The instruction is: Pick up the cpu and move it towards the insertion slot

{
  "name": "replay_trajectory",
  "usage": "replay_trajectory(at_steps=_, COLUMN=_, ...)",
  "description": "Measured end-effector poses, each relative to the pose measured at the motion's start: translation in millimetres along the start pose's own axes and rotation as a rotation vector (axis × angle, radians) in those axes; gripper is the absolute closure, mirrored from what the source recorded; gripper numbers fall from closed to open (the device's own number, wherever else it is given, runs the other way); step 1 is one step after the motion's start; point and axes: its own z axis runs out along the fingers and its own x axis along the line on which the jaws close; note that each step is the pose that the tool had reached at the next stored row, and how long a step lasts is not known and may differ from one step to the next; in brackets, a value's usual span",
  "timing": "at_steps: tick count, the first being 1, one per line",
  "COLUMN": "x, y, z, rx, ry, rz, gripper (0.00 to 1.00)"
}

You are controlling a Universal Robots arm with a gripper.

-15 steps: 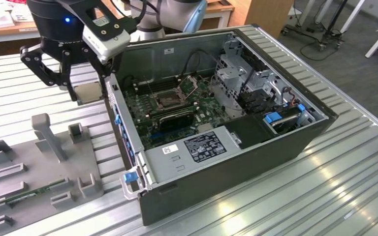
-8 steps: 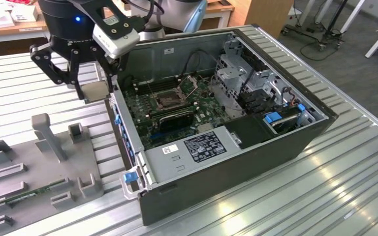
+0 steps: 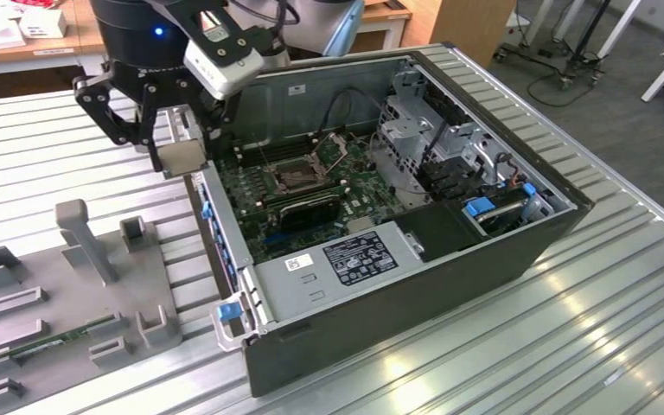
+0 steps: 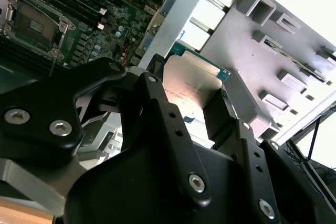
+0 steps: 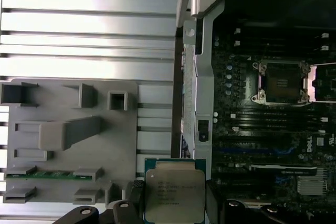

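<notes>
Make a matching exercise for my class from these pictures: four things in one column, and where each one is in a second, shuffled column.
Things
1. chip
2. socket
3. memory stick
4. grey tray

Places
A. on the green board inside the computer case
B. on the slatted table beside the case
C. between the gripper's fingers
D. lying in a holder on the tray

Pairs: 1-C, 2-A, 3-D, 4-B

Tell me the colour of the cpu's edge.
Green, around a silvery top; the cpu shows it best in the first wrist view.
</notes>
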Motion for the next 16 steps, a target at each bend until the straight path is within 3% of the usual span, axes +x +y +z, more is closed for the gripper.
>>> replay_trajectory(at_steps=16, x=-29.4, y=-0.6, z=0.0, rx=0.0000, ry=0.0001, rz=0.000, gripper=0.45)
